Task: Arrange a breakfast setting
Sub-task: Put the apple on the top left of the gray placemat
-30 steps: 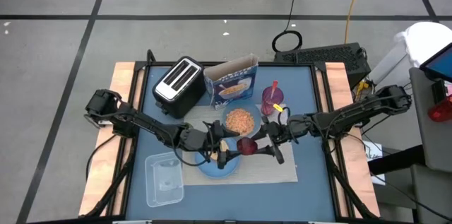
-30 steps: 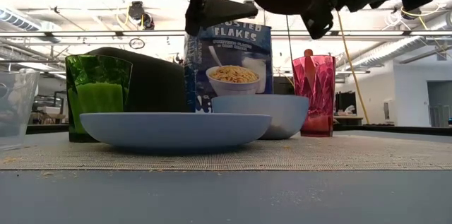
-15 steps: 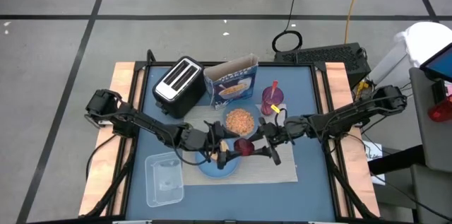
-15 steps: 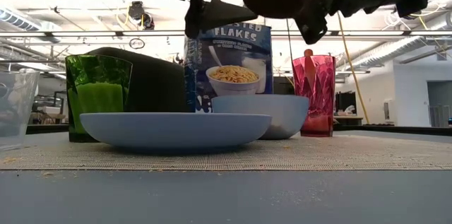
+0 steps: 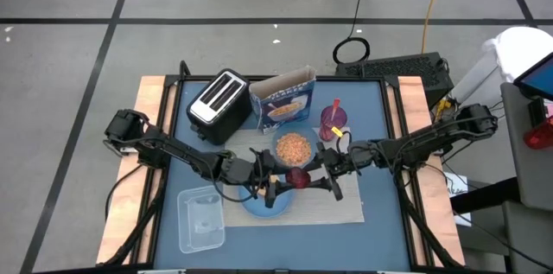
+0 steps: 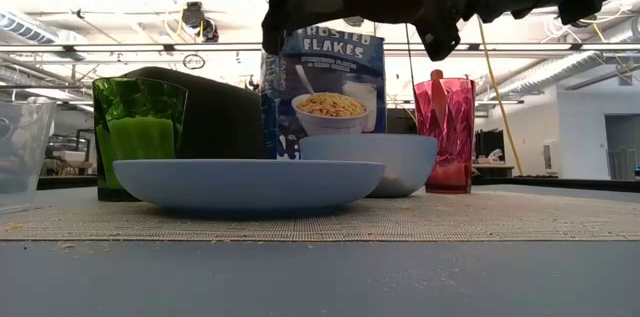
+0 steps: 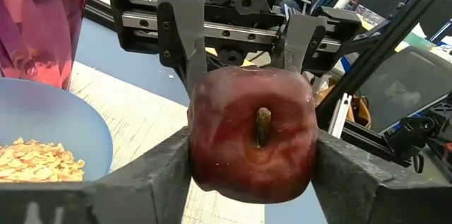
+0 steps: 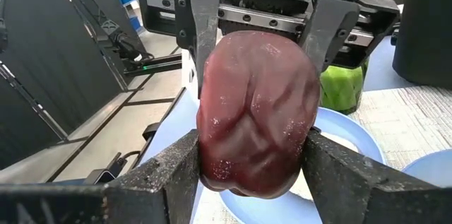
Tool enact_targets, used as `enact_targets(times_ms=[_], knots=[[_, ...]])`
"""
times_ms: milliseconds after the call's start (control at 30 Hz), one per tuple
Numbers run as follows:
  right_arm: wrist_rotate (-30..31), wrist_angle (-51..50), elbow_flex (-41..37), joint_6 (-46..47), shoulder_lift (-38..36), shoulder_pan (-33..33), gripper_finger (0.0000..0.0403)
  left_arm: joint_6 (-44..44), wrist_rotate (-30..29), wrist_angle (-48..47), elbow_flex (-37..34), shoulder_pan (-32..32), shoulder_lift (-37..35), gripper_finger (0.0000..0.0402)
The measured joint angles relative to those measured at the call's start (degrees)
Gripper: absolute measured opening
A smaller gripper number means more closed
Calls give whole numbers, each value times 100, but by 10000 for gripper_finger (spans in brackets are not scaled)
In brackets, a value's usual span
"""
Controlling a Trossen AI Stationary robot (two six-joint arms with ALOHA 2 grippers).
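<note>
Blue-topped table [image 5: 371,127] carries a beige placemat [image 5: 341,209], with the light-blue plate [image 5: 259,206] nearest the front edge, partly hidden from above by the grippers. Above the plate's 2 o'clock rim hangs the dark-red fruit [image 5: 296,178], pinched from both sides: the left gripper [image 5: 275,189] and right gripper [image 5: 321,181] each press their fingers against it. Beyond, toward 12 o'clock, sit the cereal-filled blue bowl [image 5: 293,146], purple cup [image 5: 333,121] and cereal box [image 5: 282,101].

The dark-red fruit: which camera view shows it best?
The left wrist view: the dark-red fruit fills the frame, stem facing the camera. The right wrist view shows its stemless side, the high view a small spot above the plate, the low view only its underside at the top edge.
</note>
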Motion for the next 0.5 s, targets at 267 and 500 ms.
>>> enact_targets(times_ms=[267,500], knots=[[-7,8,0,1,0,0,215,2,-10,47,0,0,0,242],[-17,11,0,-2,0,0,233,4,-22,63,0,0,0,243]])
